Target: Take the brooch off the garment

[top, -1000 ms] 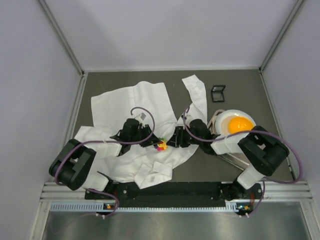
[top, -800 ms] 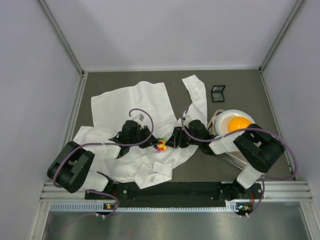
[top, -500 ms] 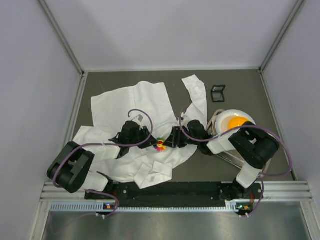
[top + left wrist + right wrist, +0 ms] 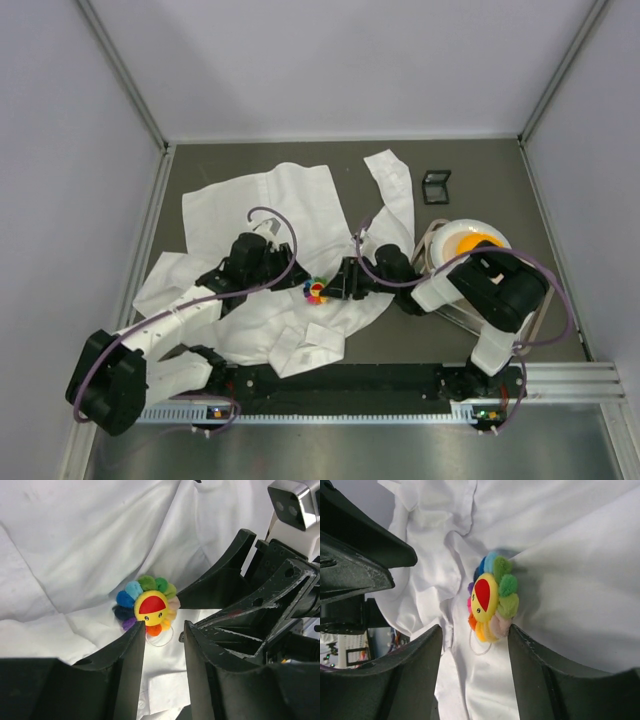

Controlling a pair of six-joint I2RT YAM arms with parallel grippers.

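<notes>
White garment (image 4: 75, 540), with the brooch (image 4: 149, 605) lying on it between two claws.
The left gripper (image 4: 164, 629) is seen partly apart and empty, tips just beside the brooch; the right gripper (image 4: 475, 630) is likewise parted, nothing clamped, the brooch just past its tips.

Back of brooch (image 4: 148, 606) unseen against garment (image 4: 75, 540)

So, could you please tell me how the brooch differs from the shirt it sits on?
The brooch is many-coloured, a yellow and red face ringed by petals, while the shirt is plain white. The brooch is tiny and the shirt is far larger. The brooch is round and plump, whereas the shirt lies spread out, thin and creased. Both look soft.
</notes>
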